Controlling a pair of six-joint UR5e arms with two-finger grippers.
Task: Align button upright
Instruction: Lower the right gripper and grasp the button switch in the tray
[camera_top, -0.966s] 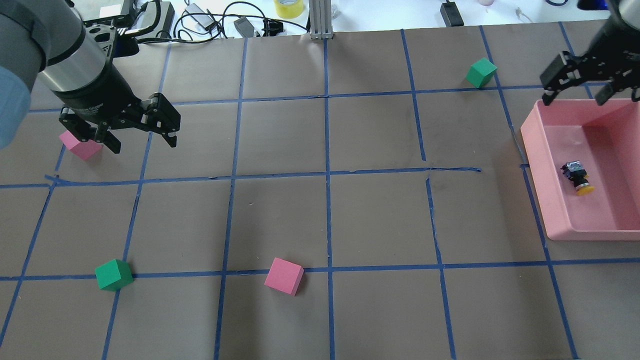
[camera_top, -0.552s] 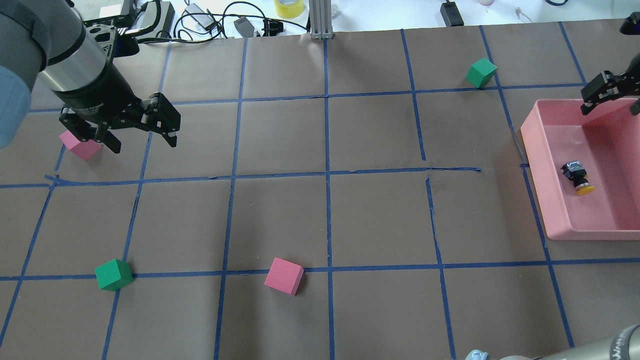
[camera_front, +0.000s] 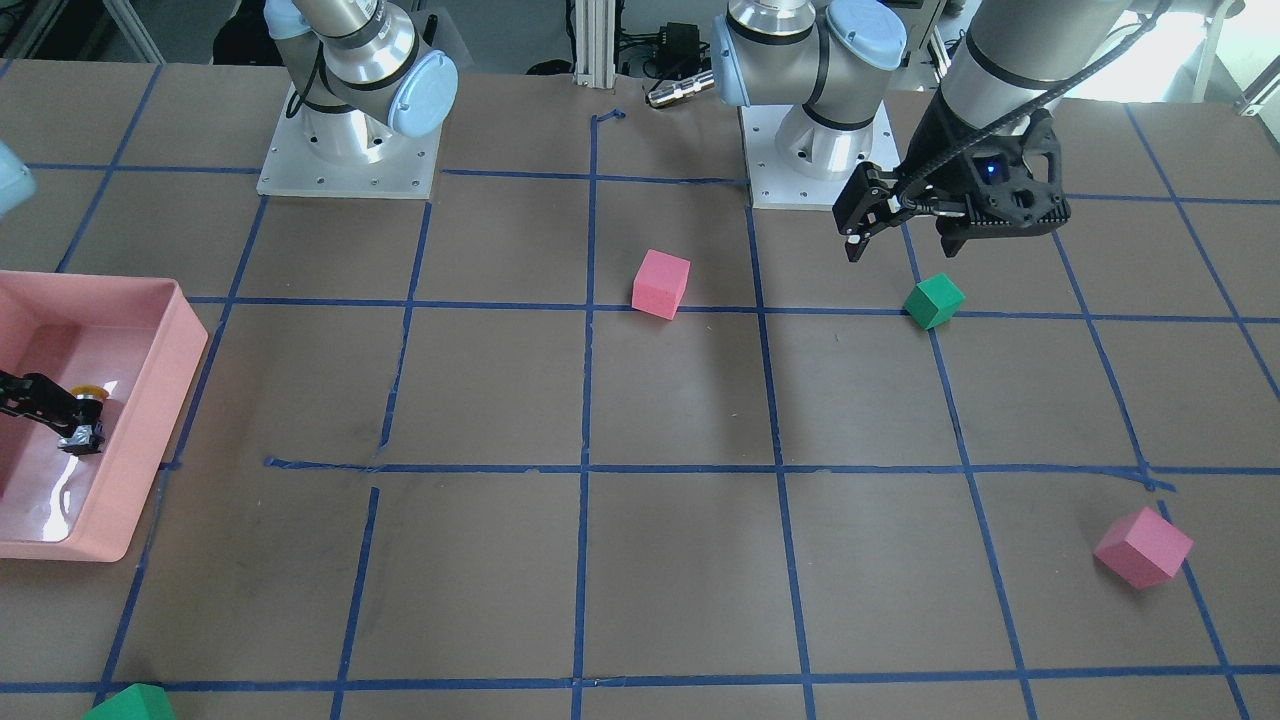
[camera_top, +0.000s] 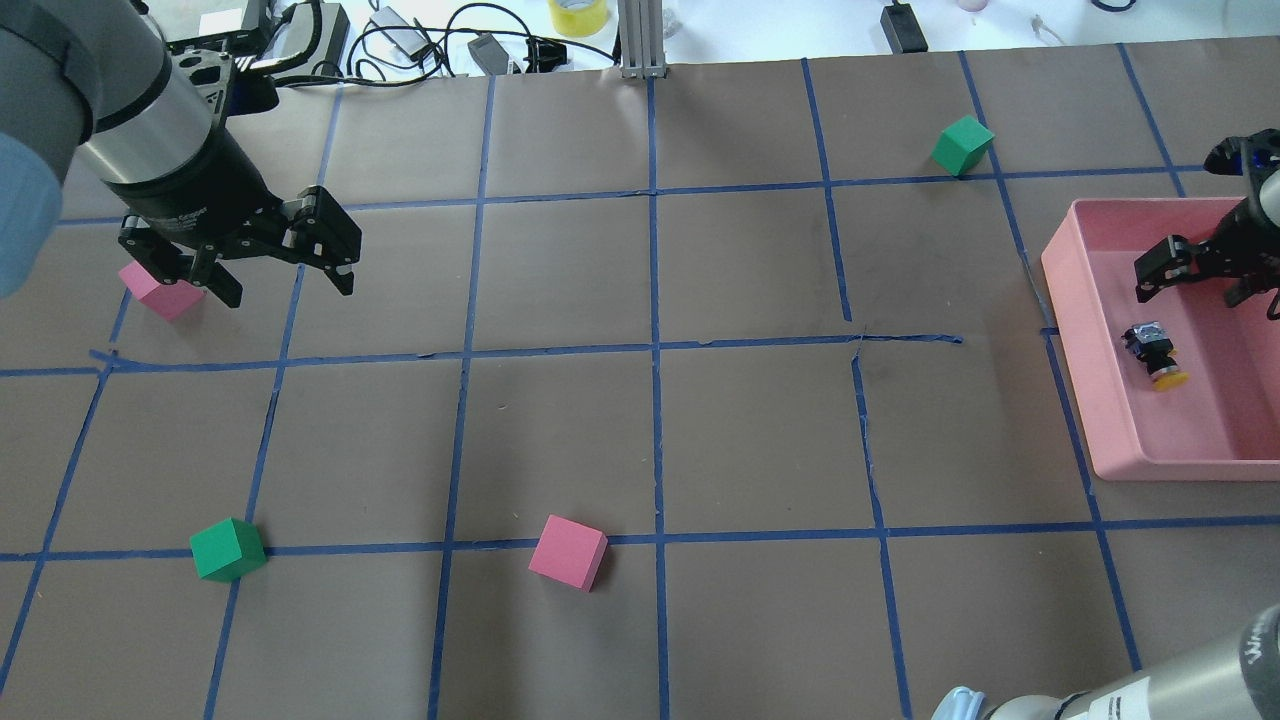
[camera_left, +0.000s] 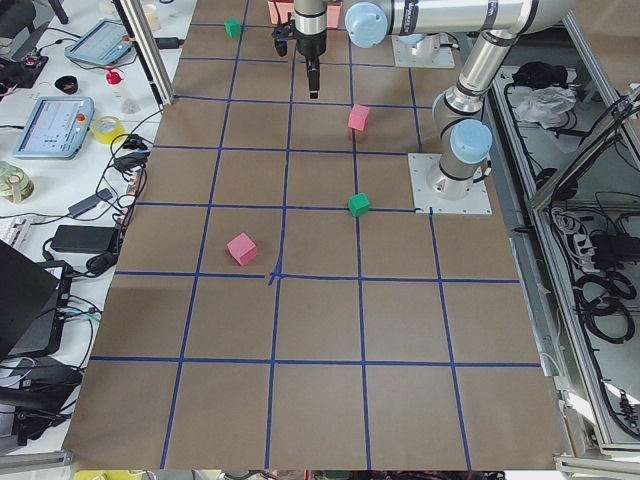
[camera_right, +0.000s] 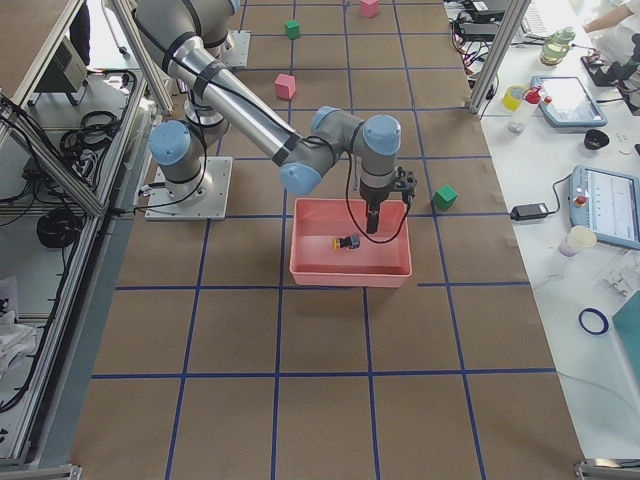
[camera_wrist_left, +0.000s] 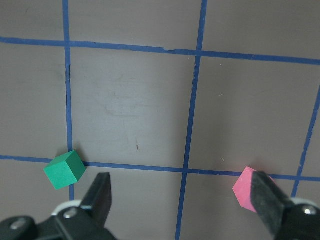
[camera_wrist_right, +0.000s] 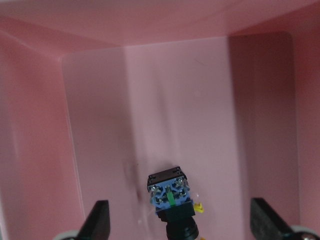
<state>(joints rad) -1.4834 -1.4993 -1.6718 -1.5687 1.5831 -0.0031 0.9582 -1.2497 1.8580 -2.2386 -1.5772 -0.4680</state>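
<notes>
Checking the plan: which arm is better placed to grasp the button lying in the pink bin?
Right. The right end effector hangs open over the pink bin beside the button; the left end effector is across the table by a pink cube.

We read no legible txt, labels or nos. Faint print on left gripper (camera_top: 288, 290) body & right arm (camera_top: 1200, 682) was too blurred.

You're in a robotics lab. Your table (camera_top: 560, 430) carries a blue tape grid (camera_top: 657, 450); teach pendants (camera_right: 607, 207) and cables (camera_left: 597, 247) flank it.
</notes>
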